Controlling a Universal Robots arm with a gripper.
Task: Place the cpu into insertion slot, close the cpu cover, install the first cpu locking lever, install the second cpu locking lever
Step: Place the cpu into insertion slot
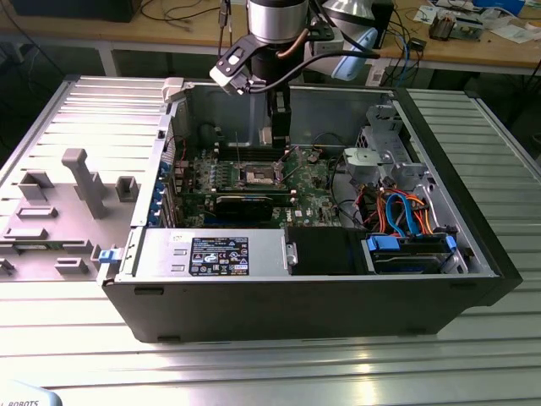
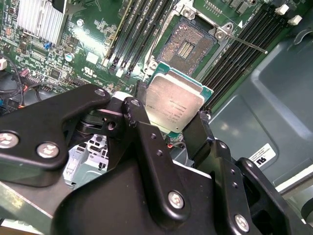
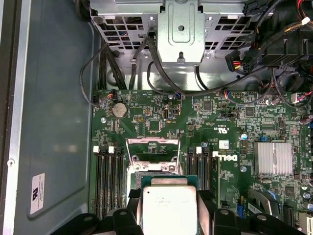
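Observation:
My gripper (image 2: pixel 172 119) is shut on the cpu (image 2: pixel 175 104), a flat square chip with a silvery top, pinched by its edges between two black fingers (image 2: pixel 138 113). The chip hangs above the green motherboard (image 3: pixel 230 122), close beside the insertion slot (image 2: pixel 187 45), whose dark centre lies uncovered inside its silver rim. In the first wrist view the cpu (image 3: pixel 168 208) sits between the fingers of the gripper (image 3: pixel 168 215), with the cpu cover (image 3: pixel 152 143) standing raised just beyond it. A thin locking lever (image 2: pixel 247 44) sticks out free from the socket corner. In the exterior view the gripper (image 1: pixel 276 135) hovers over the insertion slot (image 1: pixel 258 176).
The open computer case (image 1: pixel 254 300) lies on a ribbed metal table (image 1: pixel 473 338). Black memory slots (image 2: pixel 142 34) flank the socket on both sides. A finned heatsink (image 3: pixel 273 157), a metal drive cage (image 3: pixel 178 29), loose cables (image 3: pixel 112 63) and a long black card (image 1: pixel 245 203) crowd the board.

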